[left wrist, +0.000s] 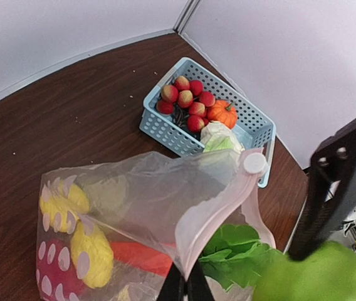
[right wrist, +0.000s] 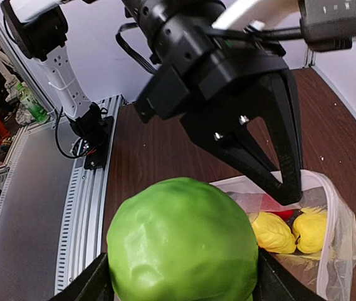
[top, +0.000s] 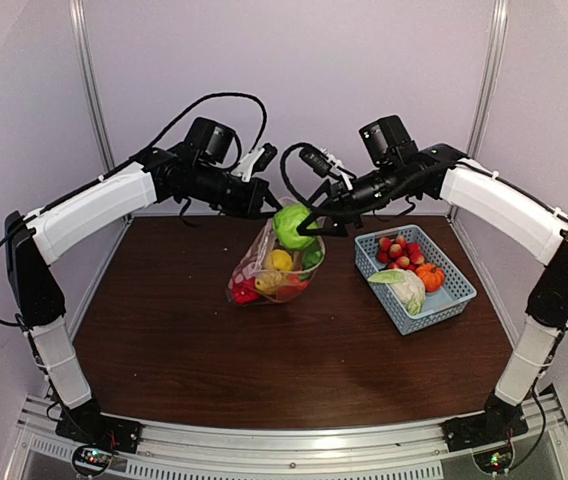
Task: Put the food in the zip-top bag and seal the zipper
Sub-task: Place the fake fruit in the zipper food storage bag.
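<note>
The clear zip-top bag (top: 264,268) hangs above the table's middle with its mouth up. My left gripper (top: 270,207) is shut on the bag's mouth edge; in the left wrist view my left gripper (left wrist: 187,279) pinches the zipper strip (left wrist: 228,200). Inside the bag lie yellow fruits (left wrist: 90,251), a red pepper (left wrist: 140,257) and leafy greens (left wrist: 234,251). My right gripper (top: 302,226) holds a large green fruit (top: 289,224) at the bag's mouth. In the right wrist view my right gripper (right wrist: 181,285) clamps this fruit (right wrist: 181,244) from both sides.
A light-blue mesh basket (top: 451,298) stands right of the bag, holding red-yellow apples (top: 401,251), an orange pumpkin (top: 429,276) and a pale cabbage (top: 402,287). White walls enclose the table on the left, right and far sides.
</note>
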Tool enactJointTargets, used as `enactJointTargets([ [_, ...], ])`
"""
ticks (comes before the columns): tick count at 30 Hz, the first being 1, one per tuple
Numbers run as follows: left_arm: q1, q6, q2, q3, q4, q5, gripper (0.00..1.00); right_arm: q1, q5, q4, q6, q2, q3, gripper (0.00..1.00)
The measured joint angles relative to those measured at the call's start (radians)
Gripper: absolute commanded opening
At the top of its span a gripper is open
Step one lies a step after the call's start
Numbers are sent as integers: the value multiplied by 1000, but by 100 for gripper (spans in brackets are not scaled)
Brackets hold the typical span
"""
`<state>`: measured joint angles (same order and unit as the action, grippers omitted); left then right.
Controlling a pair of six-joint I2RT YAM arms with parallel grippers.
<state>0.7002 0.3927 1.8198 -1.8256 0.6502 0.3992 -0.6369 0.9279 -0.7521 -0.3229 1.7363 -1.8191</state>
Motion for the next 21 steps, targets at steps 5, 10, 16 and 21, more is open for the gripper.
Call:
enactJointTargets([
  [5,0,3,0,-1,-3,9,0,-3,-43,11,4,63,0,51],
  [10,0,5,-2,-2,-3,18,0,-8,-130,9,-22,67,0,61],
  [16,0,11,-2,-2,-9,28,0,-19,-213,6,-39,67,-1,81],
  [21,-5,13,-3,-2,-15,29,0,-19,-223,-26,-45,67,-44,89],
])
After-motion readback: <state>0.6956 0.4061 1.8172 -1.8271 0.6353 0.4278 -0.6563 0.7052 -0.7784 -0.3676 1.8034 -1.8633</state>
